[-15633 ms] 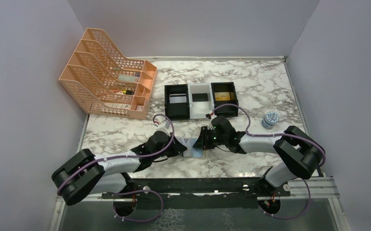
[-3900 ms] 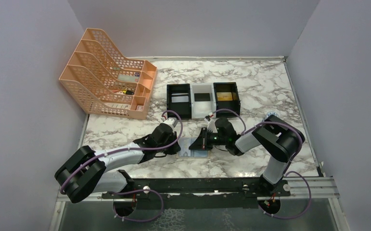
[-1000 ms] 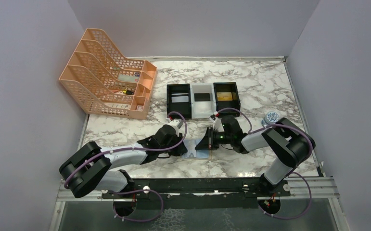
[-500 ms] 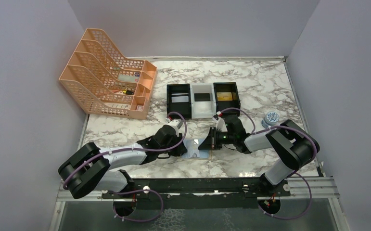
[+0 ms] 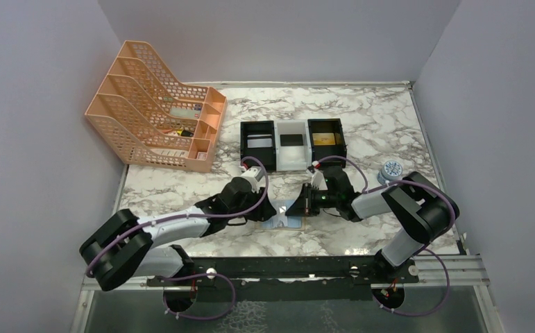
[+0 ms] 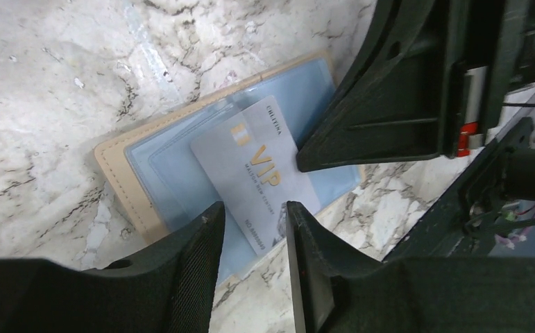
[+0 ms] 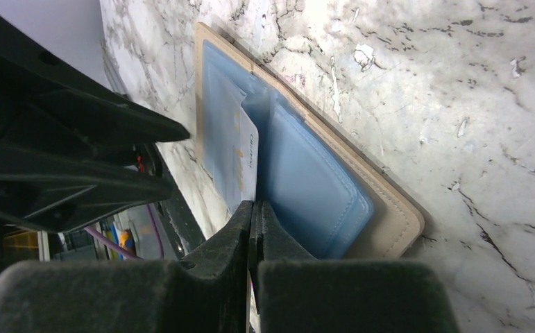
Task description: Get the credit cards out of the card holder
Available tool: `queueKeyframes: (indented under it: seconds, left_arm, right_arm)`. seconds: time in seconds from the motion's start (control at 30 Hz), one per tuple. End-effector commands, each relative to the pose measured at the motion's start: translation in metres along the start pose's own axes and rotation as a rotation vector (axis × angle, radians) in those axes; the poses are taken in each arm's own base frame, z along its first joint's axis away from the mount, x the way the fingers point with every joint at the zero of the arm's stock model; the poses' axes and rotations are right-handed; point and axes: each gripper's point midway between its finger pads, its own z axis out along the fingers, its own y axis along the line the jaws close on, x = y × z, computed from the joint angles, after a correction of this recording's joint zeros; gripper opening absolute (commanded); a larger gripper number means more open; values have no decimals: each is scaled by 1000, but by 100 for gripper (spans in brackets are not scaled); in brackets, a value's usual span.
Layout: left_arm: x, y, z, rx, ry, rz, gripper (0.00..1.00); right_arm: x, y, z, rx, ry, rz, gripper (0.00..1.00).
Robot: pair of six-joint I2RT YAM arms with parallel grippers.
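Card holder (image 5: 284, 222) lies open on the surface (image 5: 361, 125) near the front, left jaws over its left side, right jaws over its right. A card (image 6: 254, 177) lies tilted on its inner face. Behind stand three trays (image 5: 275, 146) in a row, a rack (image 5: 155, 125) back left, and a tin (image 5: 389, 170) to the right.

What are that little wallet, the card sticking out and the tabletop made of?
Card holder: likely leather or imitation, matte tan rim, stitched blue lining, clear glossy pockets.
Card: probably plastic; stiff, flat, smooth grey with gold print.
Table: marble-look, veined and shiny; stone or laminate, unclear.
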Motion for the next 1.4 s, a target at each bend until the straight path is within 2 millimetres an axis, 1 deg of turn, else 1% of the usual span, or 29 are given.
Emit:
queueKeyframes:
  seconds: [0.0,0.13,0.2,0.33,0.5,0.83,1.0,1.1,1.2,1.3,1.37]
  left_arm:
    - [13,-8,16,45,67,-2,37]
    - [30,12,19,-31,103,-20,25]
    - [34,20,16,-63,102,-28,23]
    - [38,28,12,-95,103,-25,22]
    - [40,32,11,-114,112,-18,20]
    - [38,31,12,-115,108,-19,20]
    - [36,29,12,-112,105,-18,20]
    - [36,31,12,-119,105,-17,20]
    - [37,33,10,-131,107,-15,20]
    - [37,35,8,-138,102,-14,20]
    - [36,36,7,-147,97,-12,20]
  right_arm:
    - [-2,1,0,-12,-8,-2,1]
    - [-2,4,-1,-25,-12,-6,2]
    - [-3,6,-1,-32,-13,-10,4]
    - [-1,9,1,-68,5,-19,11]
    - [2,12,6,-122,27,-14,17]
    - [1,15,12,-146,47,-21,18]
    - [4,13,19,-127,52,-6,17]
    - [5,11,20,-116,41,5,12]
    - [3,8,18,-96,16,8,2]
    - [1,5,14,-57,-3,0,1]
    - [-2,-1,11,-3,-23,-6,1]
